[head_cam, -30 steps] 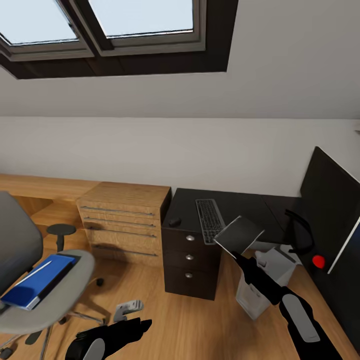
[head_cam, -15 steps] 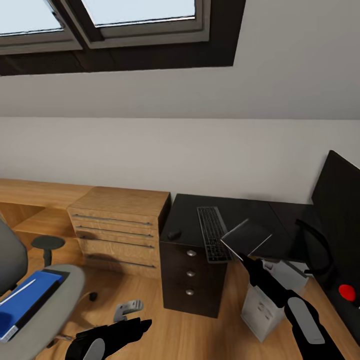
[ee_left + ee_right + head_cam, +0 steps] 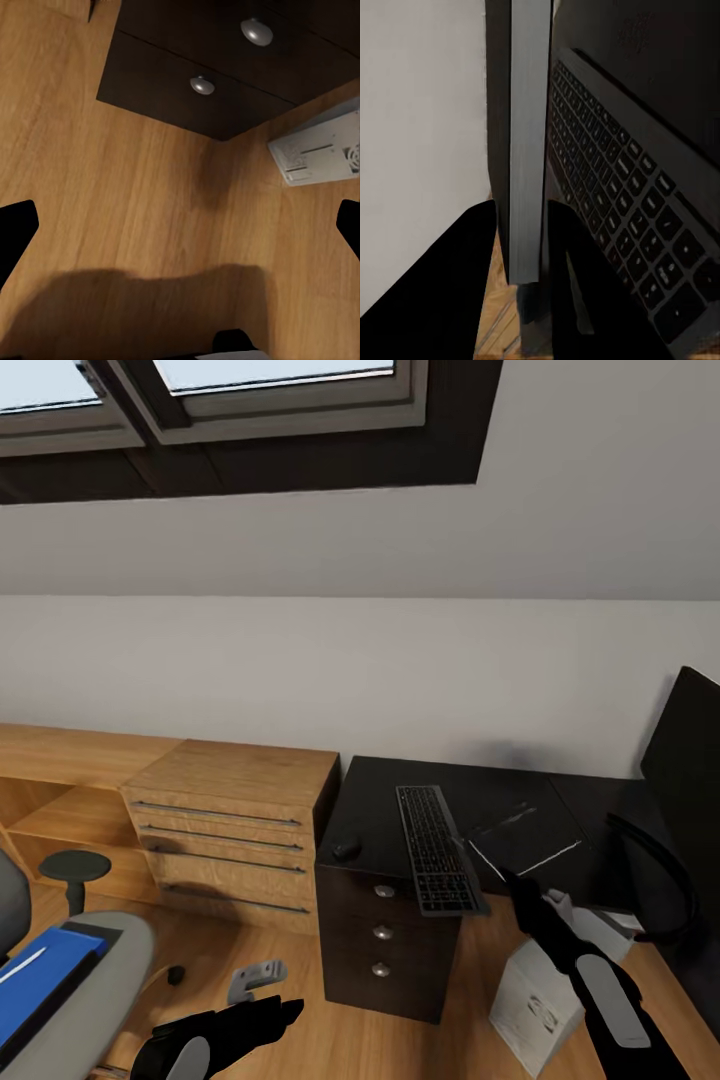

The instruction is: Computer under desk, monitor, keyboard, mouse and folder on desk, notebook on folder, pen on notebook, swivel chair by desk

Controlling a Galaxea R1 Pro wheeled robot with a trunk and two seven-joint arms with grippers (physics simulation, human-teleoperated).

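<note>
right pincer [image 3: 510,880]: pinching the notebook [image 3: 527,840] by its near edge; in the right wrist view the pale edge [image 3: 526,150] runs between the two black fingers [image 3: 457,285].
notebook: held roughly flat, low over the desk [image 3: 390,790] top, just beside the keyboard on the monitor side. Touching the desk or just above it: cannot tell.
left pincer [image 3: 270,1015]: low over the floor [image 3: 350,1030], near the chair; fingers spread, nothing between them. In the left wrist view the fingertips [image 3: 15,225] sit at opposite edges over bare planks.
keyboard [image 3: 436,846]: on the desk, lying front to back, near end reaching the front edge over the drawer unit [image 3: 385,935].
mouse [image 3: 347,850]: on the desk near the front corner, on the side of the keyboard away from the notebook, apart from it.
monitor [image 3: 688,760]: on the desk at the right edge of the head view, partly cut off; black cable loop [image 3: 660,870] beside it.
computer [image 3: 545,990]: on the floor under the desk, next to the drawer unit, tilted. The left wrist view shows its face with label and ports [image 3: 319,150].
swivel chair [image 3: 90,980]: lower left of the head view, well apart from the desk; armrest [image 3: 72,866] visible.
folder [image 3: 40,980]: on the chair seat, a thin pale stick [image 3: 22,966] lying on it, likely the pen.
oak drawers [image 3: 235,825]: against the wall, touching the desk side.
small grey object [image 3: 255,977]: part of the left pincer, seen between chair and drawer unit.
</note>
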